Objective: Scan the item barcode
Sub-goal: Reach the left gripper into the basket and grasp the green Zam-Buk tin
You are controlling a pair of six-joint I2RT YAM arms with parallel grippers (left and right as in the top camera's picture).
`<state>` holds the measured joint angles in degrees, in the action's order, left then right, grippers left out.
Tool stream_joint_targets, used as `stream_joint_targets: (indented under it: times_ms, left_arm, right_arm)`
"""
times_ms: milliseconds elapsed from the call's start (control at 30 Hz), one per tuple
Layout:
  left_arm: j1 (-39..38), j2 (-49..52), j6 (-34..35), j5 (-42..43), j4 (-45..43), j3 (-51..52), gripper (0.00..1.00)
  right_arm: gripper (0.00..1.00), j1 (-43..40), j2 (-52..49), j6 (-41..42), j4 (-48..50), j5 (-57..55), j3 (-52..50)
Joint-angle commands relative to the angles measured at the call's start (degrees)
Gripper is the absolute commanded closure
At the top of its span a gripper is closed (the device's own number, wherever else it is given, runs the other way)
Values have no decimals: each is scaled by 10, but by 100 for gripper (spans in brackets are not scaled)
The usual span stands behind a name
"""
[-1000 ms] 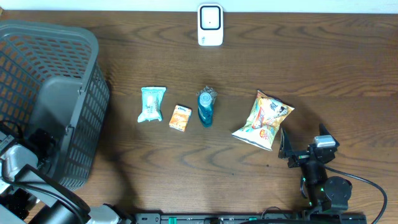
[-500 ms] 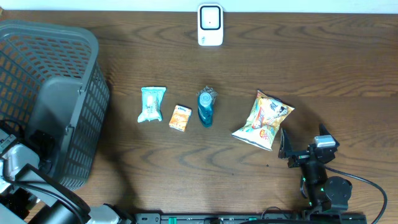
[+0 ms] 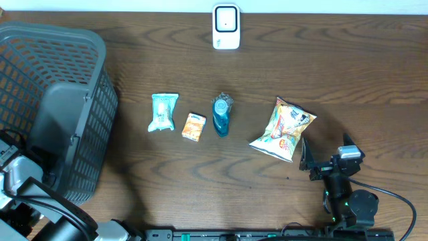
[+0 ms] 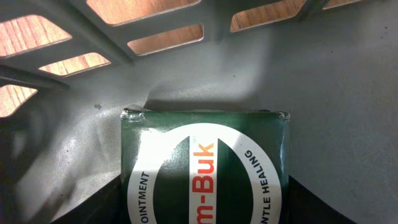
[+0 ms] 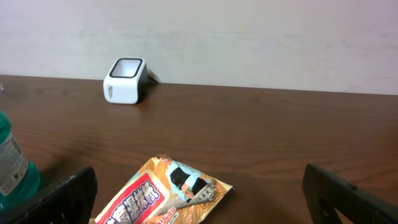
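A dark, wood-grained surface [image 3: 167,181] runs back to a pale wall [image 5: 249,37]. A white barcode scanner [image 3: 226,27] stands at the far edge, and a grey slotted basket [image 3: 60,47] fills the left side. Between them four goods lie in a row, each apart from the next: a pale teal packet [image 3: 162,112], a small orange box [image 3: 194,126], a blue bottle [image 3: 221,115] and a snack bag [image 3: 283,129].

The left arm [image 3: 20,177] reaches in at the near left corner, by the basket. Its wrist camera shows the left end effector [image 4: 205,193] down inside the basket, over a dark green ointment box [image 4: 205,143] with a white ring and orange lettering. The box lies on the grey floor, its far edge close to the slotted wall. Dark fingers [image 4: 112,202] flank the box at both lower corners. The view is dim and cropped there, but they clamp the box.

The right end effector [image 5: 199,186] hovers just near of the snack bag, spread wide and holding nothing, facing the scanner well beyond.

Compared with a second ago, the left arm has shifted slightly toward the near edge. The four goods, the scanner and the right arm sit exactly as they did.
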<state>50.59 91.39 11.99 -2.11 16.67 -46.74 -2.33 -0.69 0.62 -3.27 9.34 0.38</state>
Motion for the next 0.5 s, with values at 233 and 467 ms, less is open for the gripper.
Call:
stream_joint_targets:
  times_ms: [233,467]
  left_arm:
    - [1,-26,8,14,48,17,51]
    - [1,-124,8,14,53,17,51]
  right_arm:
    - [1,4,3,0,-2,0,-1]
    - [1,4,3,0,-2,0,-1]
